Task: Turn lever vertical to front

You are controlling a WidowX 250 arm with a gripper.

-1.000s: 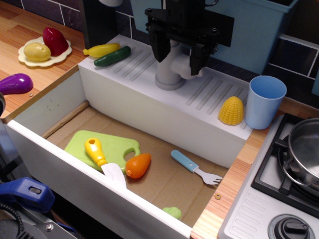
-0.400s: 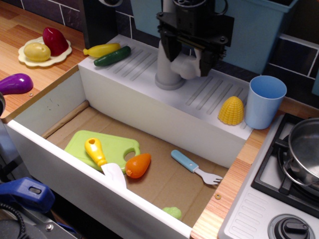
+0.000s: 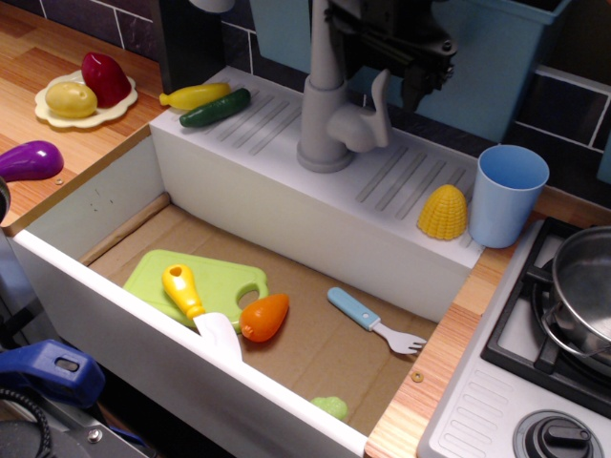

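- A wooden counter (image 3: 57,153) runs along the left, dark tiles behind, a stove (image 3: 535,382) at lower right
- The white sink (image 3: 315,215) fills the centre; a green board (image 3: 215,281), a carrot (image 3: 264,317) and a fork (image 3: 374,322) lie in its basin
- Corn (image 3: 443,212) and a blue cup (image 3: 508,194) sit on the right ledge
- The lever (image 3: 379,98) stands upright on the grey tap (image 3: 327,105), upper centre
- The gripper (image 3: 396,43) hangs just above it, top edge; I cannot tell how its jaws stand

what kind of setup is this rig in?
Most likely a toy play kitchen: a white sink basin with a grey toy tap, plastic food such as the corn and carrot, and a hob with a pot on the right.
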